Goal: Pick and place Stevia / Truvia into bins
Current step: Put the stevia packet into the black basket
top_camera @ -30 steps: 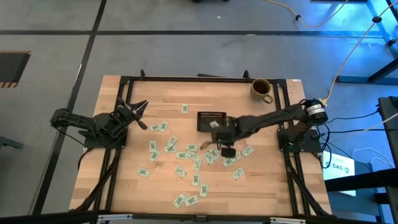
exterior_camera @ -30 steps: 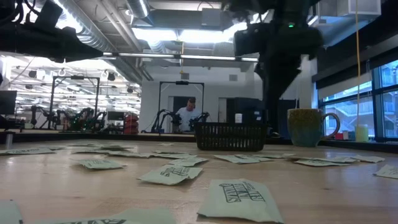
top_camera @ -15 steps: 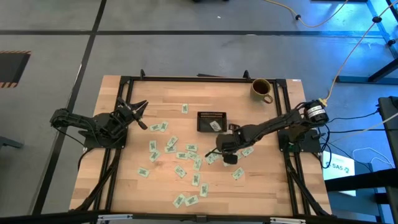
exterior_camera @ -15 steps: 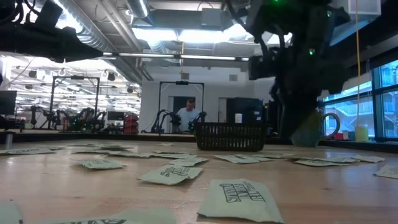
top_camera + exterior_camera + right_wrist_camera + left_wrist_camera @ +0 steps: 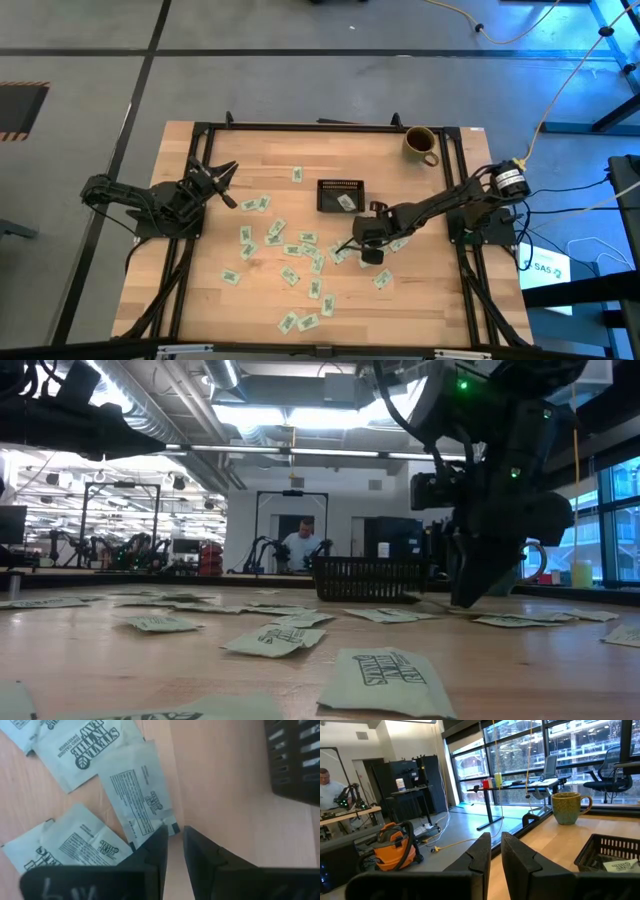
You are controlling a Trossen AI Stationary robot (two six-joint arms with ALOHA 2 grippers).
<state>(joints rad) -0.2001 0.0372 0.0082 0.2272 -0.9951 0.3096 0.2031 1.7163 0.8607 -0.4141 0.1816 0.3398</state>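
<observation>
Wooden table (image 5: 270, 290) strewn with packets (image 5: 290, 275); both grippers' jaws narrowly parted, empty; workshop behind.

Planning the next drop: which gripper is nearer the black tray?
Right. The right gripper hovers over packets just in front of the tray; the left gripper waits well off to its left side.

A wooden table (image 5: 260, 290) stands on a grey floor (image 5: 300, 85) with dark lines. An olive-yellow mug (image 5: 420, 143) sits near the far right corner of the table, upright, its handle toward the right edge. A yellow cable (image 5: 575, 75) runs over the floor on the right. In the room behind, a person (image 5: 299, 544) sits at a desk. An orange vacuum cleaner (image 5: 395, 845) stands on the floor, and an office chair (image 5: 612, 770) is near the windows.
</observation>
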